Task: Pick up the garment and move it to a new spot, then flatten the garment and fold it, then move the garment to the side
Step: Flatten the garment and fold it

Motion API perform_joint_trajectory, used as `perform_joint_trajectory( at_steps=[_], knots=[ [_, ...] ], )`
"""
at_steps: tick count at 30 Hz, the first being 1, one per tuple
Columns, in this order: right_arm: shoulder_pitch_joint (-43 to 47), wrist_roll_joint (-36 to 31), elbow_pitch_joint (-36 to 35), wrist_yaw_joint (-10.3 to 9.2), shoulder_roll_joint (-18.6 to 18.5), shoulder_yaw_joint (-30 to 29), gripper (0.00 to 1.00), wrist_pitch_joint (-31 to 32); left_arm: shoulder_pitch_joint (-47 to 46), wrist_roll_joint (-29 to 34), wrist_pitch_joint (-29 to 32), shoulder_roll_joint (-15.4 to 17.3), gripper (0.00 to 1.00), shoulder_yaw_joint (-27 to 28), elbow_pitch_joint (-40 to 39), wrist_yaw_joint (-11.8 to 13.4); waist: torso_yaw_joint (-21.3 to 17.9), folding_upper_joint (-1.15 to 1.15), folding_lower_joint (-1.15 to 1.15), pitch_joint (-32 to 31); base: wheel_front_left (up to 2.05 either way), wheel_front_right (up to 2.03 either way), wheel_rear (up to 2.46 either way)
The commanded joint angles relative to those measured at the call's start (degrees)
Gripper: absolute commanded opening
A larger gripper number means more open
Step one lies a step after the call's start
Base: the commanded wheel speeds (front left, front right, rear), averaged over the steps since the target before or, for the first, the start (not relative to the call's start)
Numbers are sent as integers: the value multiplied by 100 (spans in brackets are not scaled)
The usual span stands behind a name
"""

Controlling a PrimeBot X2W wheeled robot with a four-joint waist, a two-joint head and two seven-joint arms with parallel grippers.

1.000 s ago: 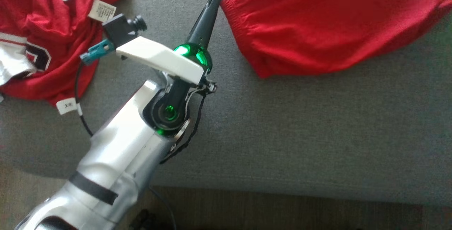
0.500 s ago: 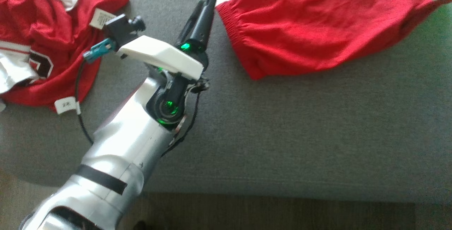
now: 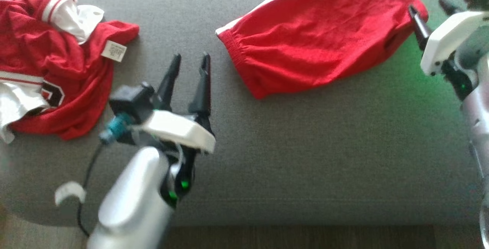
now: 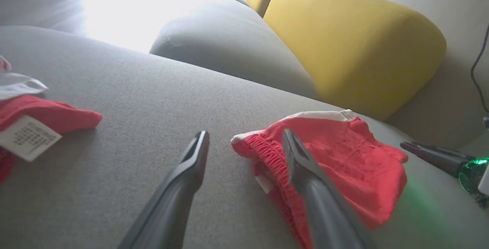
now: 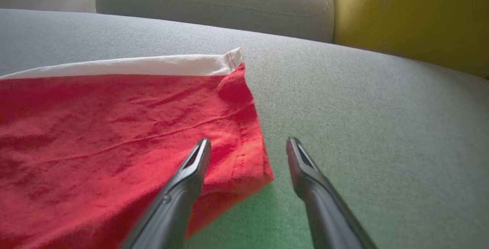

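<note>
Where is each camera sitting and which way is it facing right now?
Head view: on the head, looking down on the sofa seat; shows the left gripper and forearm, the right gripper at the right edge, shorts between them.
Left wrist view: on the left wrist, facing along its open fingers toward the shorts' waistband and a yellow cushion.
Right wrist view: on the right wrist, facing along its open fingers over the shorts' hem.
Shared: all three show the shorts.
</note>
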Motion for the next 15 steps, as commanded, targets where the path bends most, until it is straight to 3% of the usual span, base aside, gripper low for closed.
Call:
perform_joint_trajectory(
  at_steps=[1, 7, 15],
  knots=[
    [-44, 26, -119, -2, 84, -9, 100, 11, 27, 216, -29, 68, 100, 203, -317, 66, 68, 0, 1, -61, 0, 0, 0],
    [-78, -183, 300, -2, 14, -526, 100, 89, 533, 930, -30, -73, 100, -36, -981, 257, 365, 0, 1, -39, 0, 0, 0],
    [-410, -840, 736, -2, -210, -1261, 100, 181, 636, 1227, -30, -163, 100, -329, -1420, 271, 742, 0, 1, 235, 0, 0, 0]
  ],
)
